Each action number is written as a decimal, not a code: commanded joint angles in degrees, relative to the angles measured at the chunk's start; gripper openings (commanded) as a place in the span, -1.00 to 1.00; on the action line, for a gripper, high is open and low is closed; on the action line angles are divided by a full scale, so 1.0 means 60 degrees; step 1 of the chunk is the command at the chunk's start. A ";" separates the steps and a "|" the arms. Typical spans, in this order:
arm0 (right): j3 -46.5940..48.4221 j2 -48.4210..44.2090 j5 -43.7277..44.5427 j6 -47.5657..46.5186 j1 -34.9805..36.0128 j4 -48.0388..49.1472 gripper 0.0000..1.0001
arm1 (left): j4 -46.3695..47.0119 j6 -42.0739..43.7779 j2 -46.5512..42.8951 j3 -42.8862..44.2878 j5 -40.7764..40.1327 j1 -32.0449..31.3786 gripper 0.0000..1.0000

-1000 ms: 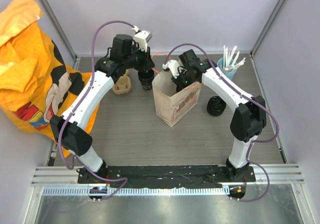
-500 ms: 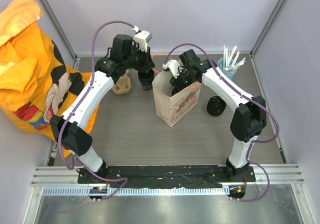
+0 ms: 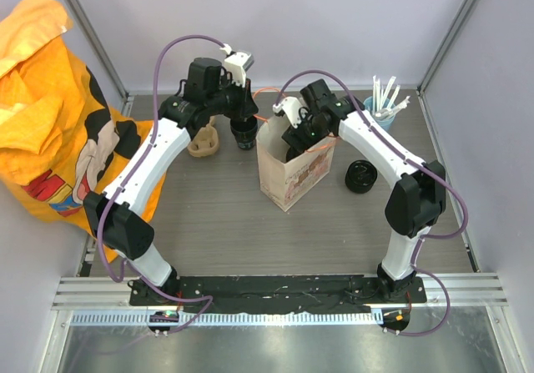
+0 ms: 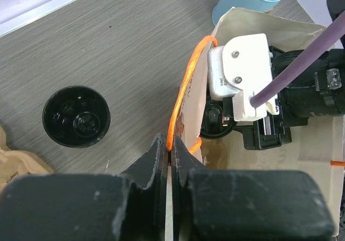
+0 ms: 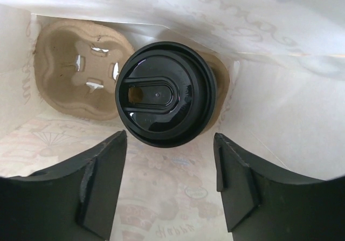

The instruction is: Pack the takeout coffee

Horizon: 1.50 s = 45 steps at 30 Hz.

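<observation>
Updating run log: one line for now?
left gripper: shut on bag handle | right gripper: open above takeout coffee | location: carrier inside paper bag

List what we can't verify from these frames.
- Top view: coffee cup hidden inside paper bag by right gripper.
- Right wrist view: cup body hidden under its lid; seating in pulp carrier unclear.
- Left wrist view: straw cup cut off by top edge.
</observation>
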 commanded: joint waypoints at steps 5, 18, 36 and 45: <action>0.0813 -0.0704 0.0219 0.0017 -0.0087 -0.0320 0.53 | 0.0358 -0.0067 -0.0464 0.0013 0.0017 0.0053 -0.90; 0.1458 -0.1099 0.0160 0.0002 -0.0043 -0.0891 0.82 | 0.0372 -0.0081 -0.0508 -0.0017 0.0076 0.0053 -0.81; 0.2513 -0.2081 -0.0045 -0.0217 -0.0028 -0.1287 0.93 | 0.0358 -0.0096 -0.0582 0.0027 0.0398 0.0053 -0.12; 0.2733 -0.2505 -0.0601 -0.0261 -0.0014 -0.1316 0.93 | 0.0270 -0.0038 -0.0596 0.0188 0.0661 0.0053 0.18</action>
